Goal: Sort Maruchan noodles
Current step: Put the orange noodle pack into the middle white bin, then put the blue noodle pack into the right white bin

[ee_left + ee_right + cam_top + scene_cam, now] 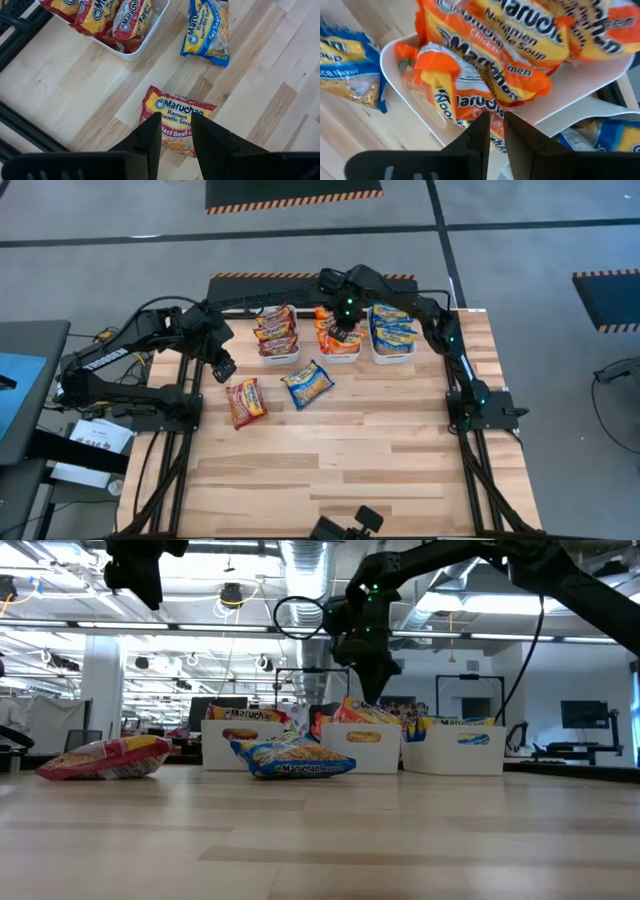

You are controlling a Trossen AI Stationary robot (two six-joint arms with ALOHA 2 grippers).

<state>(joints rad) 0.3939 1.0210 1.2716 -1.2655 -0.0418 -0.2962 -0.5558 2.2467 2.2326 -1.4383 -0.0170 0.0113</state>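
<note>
Right pincer (pixel 341 332), narrow, above orange-packet bin (pixel 339 356); left pincer (pixel 226 370), narrow, over maroon packet (pixel 245 401).

You are looking at a table (pixel 350 460) whose near half is lying bare, so either arm is getting free passage there. Three white bins (pixel 338 352) are standing side by side along the far edge, blocking low sweeps there; packets are rising above their rims. The right gripper (pixel 345 332) is hanging over the middle bin, its narrowly parted fingers just above the orange packets (pixel 485 85), so that bin is being crowded from above. In front of the bins, a maroon packet (pixel 245 401) and a blue packet (pixel 307 384) are lying apart, leaving a lane between them. The left gripper (pixel 224 369) is hovering above the maroon packet with clear air below it.
</note>
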